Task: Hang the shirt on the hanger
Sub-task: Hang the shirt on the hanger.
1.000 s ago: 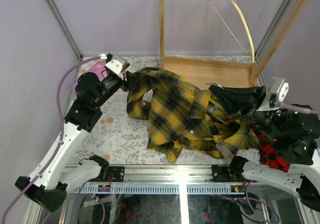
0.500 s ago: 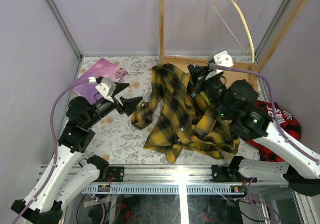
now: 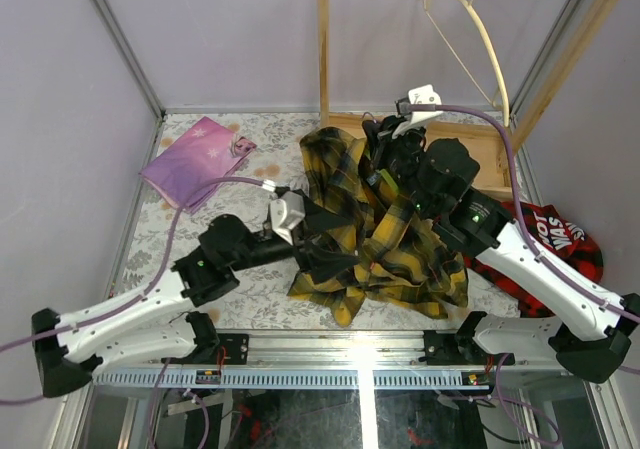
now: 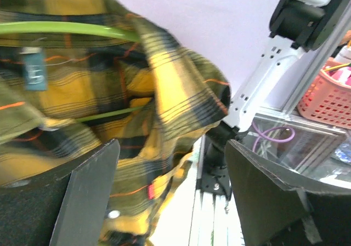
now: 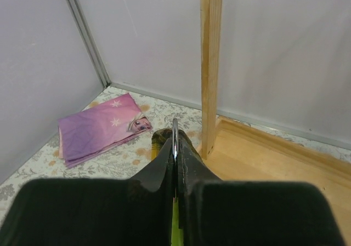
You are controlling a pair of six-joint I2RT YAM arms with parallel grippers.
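Observation:
The yellow-and-black plaid shirt (image 3: 395, 234) hangs in a bunch at the table's middle, its collar lifted toward the rack. In the left wrist view the pale green hanger (image 4: 66, 29) runs inside the shirt (image 4: 164, 81) collar. My right gripper (image 3: 386, 147) is up at the top of the shirt. It (image 5: 175, 147) is shut on the hanger's silver hook (image 5: 175, 132). My left gripper (image 3: 335, 241) stands open at the shirt's left front edge. Its fingers (image 4: 88, 191) are wide apart, with loose fabric hanging by the left one.
A wooden rack (image 3: 323, 49) stands at the back with a cream curved hanger (image 3: 485, 39) on its bar. A red-and-black garment (image 3: 555, 234) lies at the right, a pink cloth (image 3: 195, 159) at the back left. A pink basket (image 4: 329, 92) is off the table.
My left gripper opened and swung from the back left to the shirt's front. My right arm carried the hanger and shirt collar down toward the rack.

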